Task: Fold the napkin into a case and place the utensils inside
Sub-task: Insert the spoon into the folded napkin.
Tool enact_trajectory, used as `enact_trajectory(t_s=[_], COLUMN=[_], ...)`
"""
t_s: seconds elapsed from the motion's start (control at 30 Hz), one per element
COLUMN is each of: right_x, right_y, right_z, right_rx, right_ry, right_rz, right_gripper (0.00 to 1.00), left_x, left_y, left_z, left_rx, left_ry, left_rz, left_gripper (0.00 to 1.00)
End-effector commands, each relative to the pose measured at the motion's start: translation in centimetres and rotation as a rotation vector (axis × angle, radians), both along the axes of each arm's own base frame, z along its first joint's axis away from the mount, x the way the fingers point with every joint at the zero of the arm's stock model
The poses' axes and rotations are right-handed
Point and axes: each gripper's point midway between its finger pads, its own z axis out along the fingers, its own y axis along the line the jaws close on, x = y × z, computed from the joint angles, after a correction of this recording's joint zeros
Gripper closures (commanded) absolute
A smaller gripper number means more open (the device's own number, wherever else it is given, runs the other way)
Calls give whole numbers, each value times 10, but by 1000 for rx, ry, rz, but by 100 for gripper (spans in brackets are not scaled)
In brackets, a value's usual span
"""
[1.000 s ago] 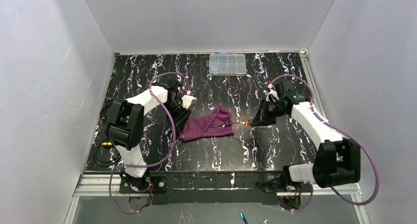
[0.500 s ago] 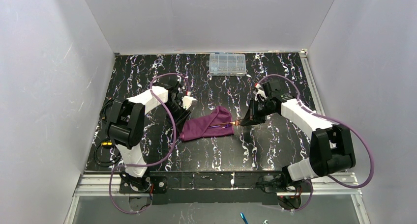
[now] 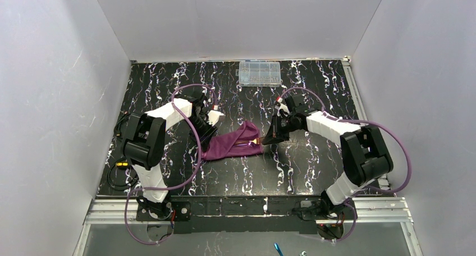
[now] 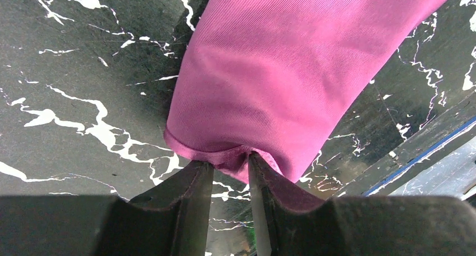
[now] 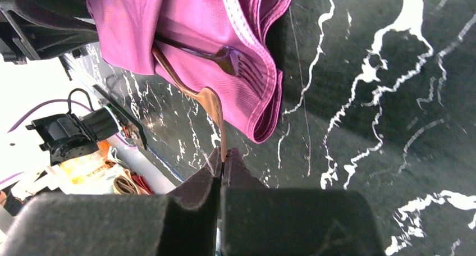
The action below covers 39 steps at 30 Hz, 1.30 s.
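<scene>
Plum-purple folded cloth case [image 3: 227, 146], centre of black marbled bench [image 3: 297, 174]: left end effector [image 4: 230, 165] clamps its left hem, right end effector [image 5: 223, 158] clamps half-inserted copper-brown metal utensil [image 5: 193, 93]; pushing may bunch cloth, snagging entry.

Robotics lab test cell: walled in by plain white panels [image 3: 236, 20], marbled black tabletop [image 3: 314, 177], left arm [image 3: 147, 144] and right arm [image 3: 359, 149] bolted to an aluminium rail [image 3: 112, 212].

Clear rectangular plastic compartment box [image 3: 259, 73], 12 o'clock on black white-veined marble-pattern table [image 3: 314, 172]; small blue object [image 3: 277, 248], 6 o'clock.
</scene>
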Motion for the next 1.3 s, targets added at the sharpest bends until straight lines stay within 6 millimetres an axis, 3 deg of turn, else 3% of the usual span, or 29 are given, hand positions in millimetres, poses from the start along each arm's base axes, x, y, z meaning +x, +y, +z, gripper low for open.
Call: enact_trajectory(t_s=[0.0,0.43,0.63,0.77,0.87,0.9,0.93,0.97,1.1,1.13,1.17,1.27], right_x=[16,9,12,20,32,36,38,41,52,57,64,93], right_y=[21,31,40,33,23,19,15,12,-4,-8,-13,-40], right_z=[6,-3,-23,-23,-7,-1,5,11,30,35,40,53], right_rx=[53,155,86,20,-39,-61,-83,-105,-190,-207,-228,-359], right_ry=[-49,-63,-43,-70,-136,-153,-166,-183,-239,-265,-294,-425], right_rz=[22,76,85,68,46,43,45,46,25,8,-15,-135], right_gripper=[99,99,99,57,40,29,7,2,1,1,1,1], left_x=[-7,-15,-12,-10,-7,-7,-6,-5,10,16,23,49], left_y=[1,8,7,8,8,8,7,7,14,17,22,38], left_z=[-1,-2,-1,3,11,14,19,25,55,63,72,94], left_rx=[-7,5,2,8,9,3,-5,-11,-44,-55,-66,-111], left_ry=[30,29,24,8,-12,-15,-22,-31,-74,-94,-114,-177], left_rz=[-20,-56,-54,-56,-51,-50,-46,-37,38,61,92,188], left_gripper=[73,74,75,75,68,63,58,52,38,22,14,6])
